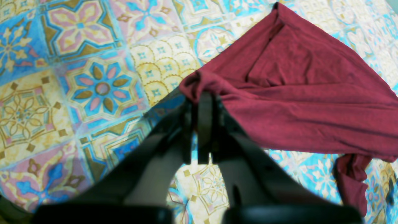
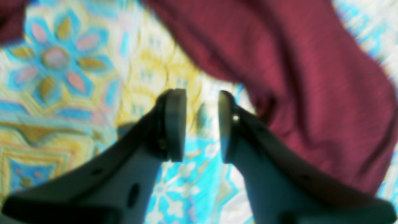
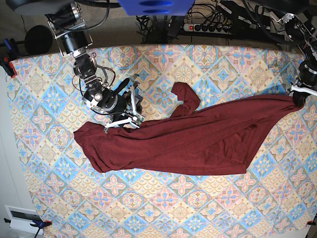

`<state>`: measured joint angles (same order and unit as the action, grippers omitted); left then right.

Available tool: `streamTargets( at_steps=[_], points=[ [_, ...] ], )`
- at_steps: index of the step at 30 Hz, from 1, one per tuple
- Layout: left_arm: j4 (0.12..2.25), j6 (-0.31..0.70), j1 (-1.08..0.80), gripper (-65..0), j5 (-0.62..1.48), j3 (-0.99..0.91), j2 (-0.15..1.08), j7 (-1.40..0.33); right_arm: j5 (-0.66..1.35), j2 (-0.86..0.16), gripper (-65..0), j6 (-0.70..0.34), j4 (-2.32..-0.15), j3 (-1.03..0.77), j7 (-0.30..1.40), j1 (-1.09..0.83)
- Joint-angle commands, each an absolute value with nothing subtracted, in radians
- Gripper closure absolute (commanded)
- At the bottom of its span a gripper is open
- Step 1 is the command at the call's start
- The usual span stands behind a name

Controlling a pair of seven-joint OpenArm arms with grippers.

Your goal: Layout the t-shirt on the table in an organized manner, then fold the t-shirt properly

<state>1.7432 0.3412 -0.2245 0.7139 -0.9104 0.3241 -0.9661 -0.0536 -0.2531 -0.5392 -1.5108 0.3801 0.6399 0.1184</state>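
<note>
1. Layout stage is only partly going: the t-shirt point(image 3: 188, 139) is lying stretched in a long slanted band across the worktop point(image 3: 163, 208), not squared up, no fold made yet.
2. The left tool point(image 1: 203, 102) is clamping a bunched corner of the t-shirt point(image 1: 311, 93), jaws closed tight on the fabric; the cloth is fanning out away from its tip, over toward the far side of the worktop point(image 1: 77, 77).
3. In the base view that left tool point(image 3: 298, 99) is sitting at the worktop's edge, pulling the garment's end taut.
4. The right tool point(image 2: 202, 124) is standing with jaws apart, nothing between them; the t-shirt point(image 2: 295, 77) is lying just beside one jaw and beyond it, patterned worktop point(image 2: 62, 93) showing in the gap.
5. From above, the right tool point(image 3: 130, 110) is hovering right at the upper edge of the garment, near its rounded end.
6. One sleeve is sticking up, crumpled, between the two tools; the hem line is looking wavy.
7. Still left, judging from this: regrip with the right tool, spread flat and square, smooth the sleeves, then all the folding.
</note>
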Motion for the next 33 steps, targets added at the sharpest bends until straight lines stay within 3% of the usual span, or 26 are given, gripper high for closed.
streamTargets(
  at_steps=[1, 18, 24, 33],
  points=[
    [1.765, 0.343, -0.222, 0.0, 0.728, -0.917, 0.346, -0.944, -0.05, -0.26, -20.9, -0.532, -1.515, 0.375, 0.622, 0.136],
    [1.762, 0.343, -0.22, 0.0, 0.728, -0.914, 0.344, -0.944, -0.05, -0.257, -22.4, -0.53, -1.392, 0.475, 0.616, 0.236],
    [1.761, 0.343, -0.22, 0.0, 0.728, -0.914, 0.344, -0.944, -0.051, -0.177, -22.6, -0.53, -1.371, 0.475, 0.616, 0.24],
    [1.758, 0.343, -0.22, 0.0, 0.728, -0.914, 0.343, -0.944, -0.042, -0.173, -22.6, -0.53, -1.432, 0.466, 0.705, 0.237]
  ],
)
